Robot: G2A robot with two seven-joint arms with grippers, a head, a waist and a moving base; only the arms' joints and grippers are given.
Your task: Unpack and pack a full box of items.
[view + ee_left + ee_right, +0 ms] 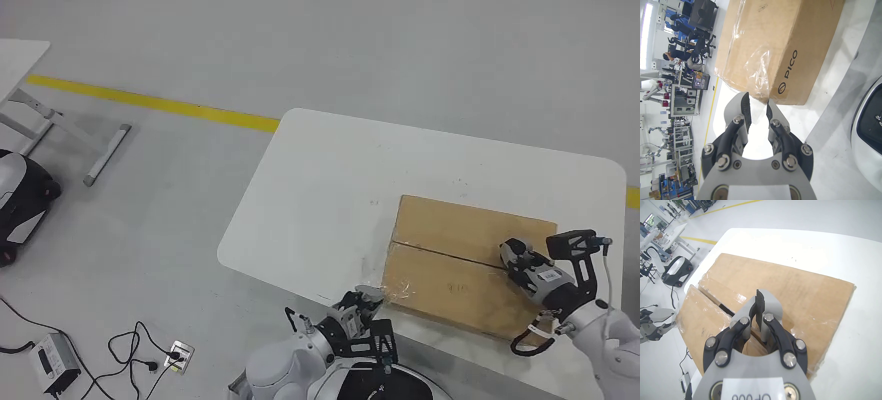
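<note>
A closed brown cardboard box [455, 240] lies on the white table [330, 180], its top seam [725, 308] slightly parted. Loose clear tape [761, 75] peels off its near corner. My left gripper [757, 100] stands open at that corner, the crumpled tape end between its fingertips; it also shows in the top view [372, 296] and the right wrist view [668, 317]. My right gripper [757, 298] is shut with nothing visible in it, just above the box's top by the seam, toward the box's right end [508, 252].
The box [772, 37] sits close to the table's near edge [440, 335]; the table's far half is bare. On the floor to the left are a second table [20, 60], a robot base [15, 200] and cables with a power strip [150, 350].
</note>
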